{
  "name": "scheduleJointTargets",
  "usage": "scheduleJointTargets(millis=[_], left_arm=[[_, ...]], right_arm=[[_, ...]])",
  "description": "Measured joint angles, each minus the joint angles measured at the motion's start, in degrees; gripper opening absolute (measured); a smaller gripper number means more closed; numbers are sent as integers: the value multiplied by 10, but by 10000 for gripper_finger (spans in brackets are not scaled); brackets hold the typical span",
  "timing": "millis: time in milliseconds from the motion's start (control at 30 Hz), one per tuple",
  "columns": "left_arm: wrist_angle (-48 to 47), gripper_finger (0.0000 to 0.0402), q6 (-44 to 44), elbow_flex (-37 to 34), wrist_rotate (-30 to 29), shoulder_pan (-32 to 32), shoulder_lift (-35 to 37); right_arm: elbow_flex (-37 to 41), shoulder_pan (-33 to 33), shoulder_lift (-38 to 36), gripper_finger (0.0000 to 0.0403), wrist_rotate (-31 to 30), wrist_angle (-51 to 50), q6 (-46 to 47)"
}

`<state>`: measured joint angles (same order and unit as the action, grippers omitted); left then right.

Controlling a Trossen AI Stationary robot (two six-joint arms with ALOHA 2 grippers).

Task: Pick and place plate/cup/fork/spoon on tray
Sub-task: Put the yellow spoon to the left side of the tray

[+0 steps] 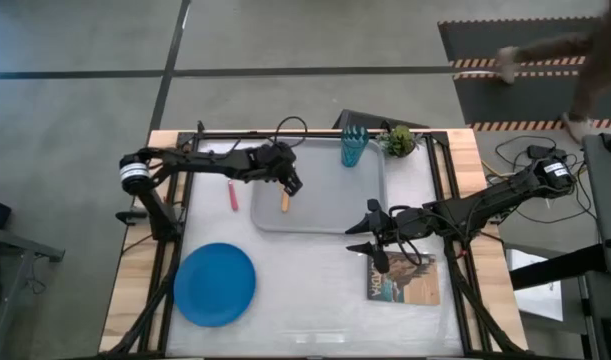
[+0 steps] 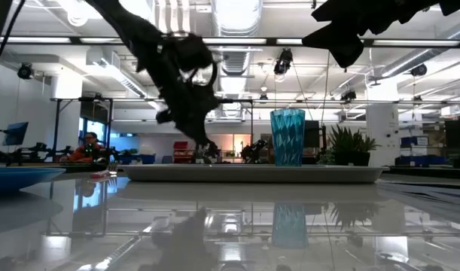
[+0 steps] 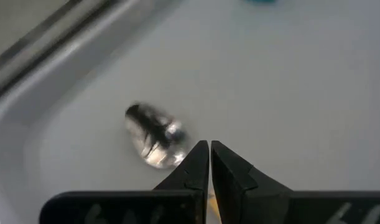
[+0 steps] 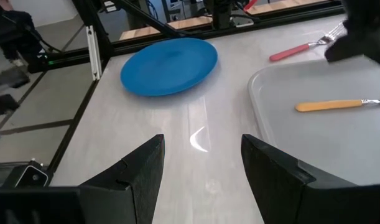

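Inside the large light-grey rectangular tray (image 1: 330, 200), at its 9 o'clock side, the left gripper (image 1: 293, 186), fingers pressed together and empty, hovers over the orange-handled metal spoon (image 1: 284, 201). The right gripper (image 1: 370, 238), fingers spread wide, waits at the tray's 5 o'clock corner.

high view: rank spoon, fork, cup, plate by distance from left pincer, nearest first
From the left pincer:
1. Spoon: on the tray, right at the pincer.
2. Fork: on the table, just outside the tray's left rim.
3. Cup: tray's far right corner.
4. Plate: table's near-left area.
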<state>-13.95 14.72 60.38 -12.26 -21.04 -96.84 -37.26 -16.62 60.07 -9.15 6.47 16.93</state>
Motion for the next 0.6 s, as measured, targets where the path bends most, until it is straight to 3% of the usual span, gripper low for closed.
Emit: scheduleJointTargets(millis=[300, 600], left_arm=[[34, 0, 14, -5, 15, -6, -90], [35, 0, 45, -7, -4, -7, -93]], right_arm=[[0, 0, 0, 201, 0, -2, -2], [0, 0, 0, 201, 0, -3, -2]])
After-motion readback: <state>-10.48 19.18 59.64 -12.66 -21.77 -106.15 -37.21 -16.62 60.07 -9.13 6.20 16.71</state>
